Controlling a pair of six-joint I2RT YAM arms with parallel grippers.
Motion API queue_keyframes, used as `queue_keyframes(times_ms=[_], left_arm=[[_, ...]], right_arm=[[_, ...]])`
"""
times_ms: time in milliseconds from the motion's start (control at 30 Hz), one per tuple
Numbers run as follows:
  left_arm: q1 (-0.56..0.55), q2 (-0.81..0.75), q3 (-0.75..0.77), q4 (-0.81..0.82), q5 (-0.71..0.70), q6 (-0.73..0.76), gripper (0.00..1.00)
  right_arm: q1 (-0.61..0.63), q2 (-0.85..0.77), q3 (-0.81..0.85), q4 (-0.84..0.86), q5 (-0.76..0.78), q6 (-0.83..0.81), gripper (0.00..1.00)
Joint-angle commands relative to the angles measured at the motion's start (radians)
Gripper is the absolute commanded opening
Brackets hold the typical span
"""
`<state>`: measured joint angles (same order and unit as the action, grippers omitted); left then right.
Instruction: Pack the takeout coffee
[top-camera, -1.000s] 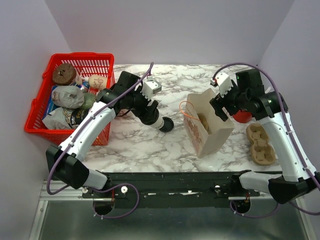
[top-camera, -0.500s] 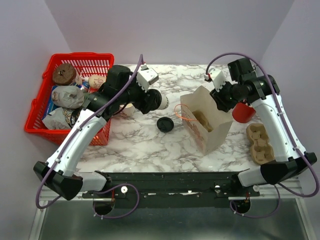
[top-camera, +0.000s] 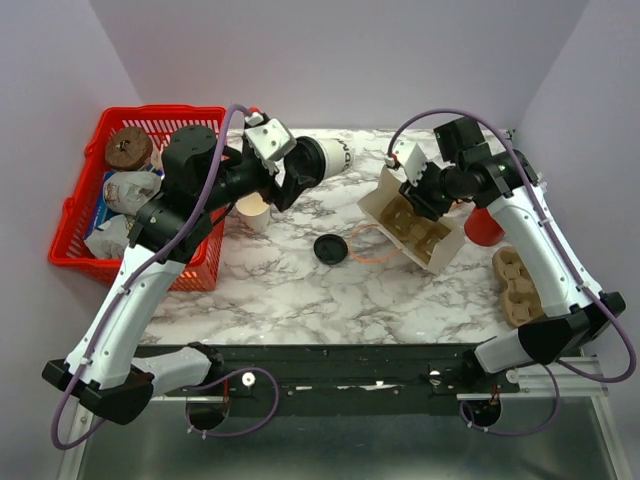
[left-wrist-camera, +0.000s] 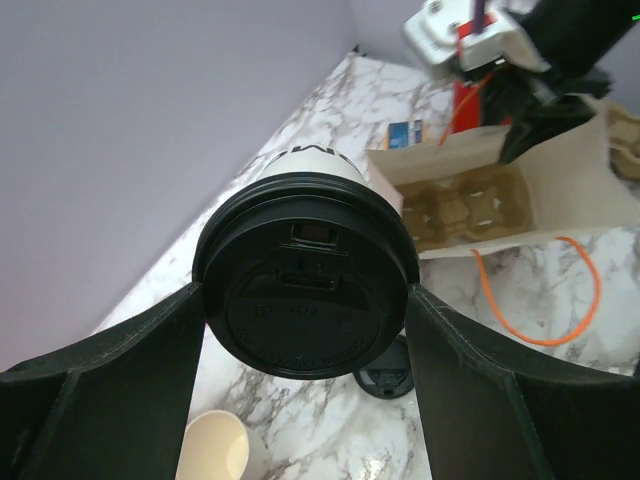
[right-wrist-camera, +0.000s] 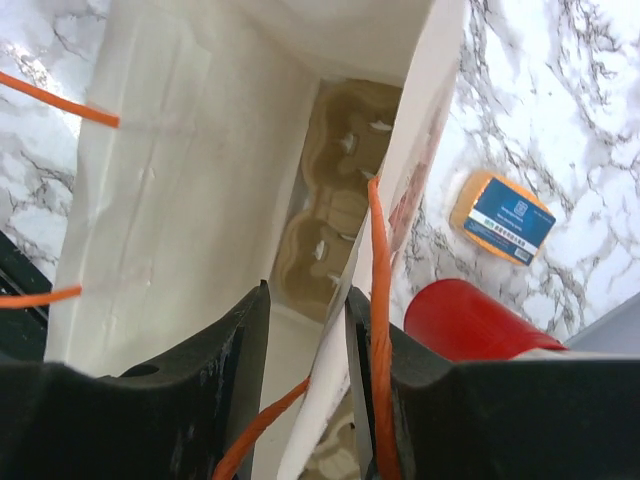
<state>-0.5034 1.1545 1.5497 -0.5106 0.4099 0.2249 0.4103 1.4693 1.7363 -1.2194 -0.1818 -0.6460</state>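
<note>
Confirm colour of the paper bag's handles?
Orange. The paper bag's handles show best in the right wrist view.

The table (top-camera: 300, 295) is bare marble along its near edge, from the red basket (top-camera: 70, 215) at the left edge across to the paper bag (top-camera: 440, 245). Mid-table a loose black lid (top-camera: 330, 248) lies flat, and a tan cup (top-camera: 252, 212) stands beside the basket. The bag's mouth gapes leftward. The right gripper (right-wrist-camera: 305, 330) pinches one wall, an orange handle (right-wrist-camera: 377, 300) runs along that rim, and a cardboard carrier (right-wrist-camera: 330, 210) apparently fills the bottom. A red cup (top-camera: 487, 230) and a second carrier (top-camera: 522, 288) crowd the right edge.
</note>
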Motion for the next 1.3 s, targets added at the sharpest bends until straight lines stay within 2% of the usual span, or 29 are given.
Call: queue_keyframes(times_ms=[0,300,533,767,933,1067,1267], left_arm=[[-0.024,-0.019,-0.019,0.024,0.208,0.046,0.00],[-0.069,-0.072,-0.126,0.012,0.286,0.205,0.00],[-0.190,-0.023,-0.100,-0.046,0.284,0.393,0.00],[-0.248,0.054,-0.093,-0.045,0.277,0.537,0.00],[-0.270,0.102,-0.047,-0.112,0.286,0.680,0.00],[-0.270,0.169,0.056,-0.161,0.316,0.688,0.00],[-0.288,0.217,0.096,-0.148,0.320,0.683,0.00]], right_arm=[[0.004,-0.036,-0.041,0.084,-0.053,0.000,0.01],[0.005,-0.096,-0.093,0.096,-0.054,0.011,0.00],[0.005,-0.092,-0.031,0.095,-0.076,0.045,0.01],[0.005,-0.104,-0.038,0.092,-0.087,0.052,0.01],[0.005,-0.119,-0.044,0.086,-0.088,0.040,0.00],[0.005,-0.116,-0.027,0.078,-0.090,0.016,0.00],[0.005,-0.121,-0.020,0.077,-0.077,0.005,0.01]])
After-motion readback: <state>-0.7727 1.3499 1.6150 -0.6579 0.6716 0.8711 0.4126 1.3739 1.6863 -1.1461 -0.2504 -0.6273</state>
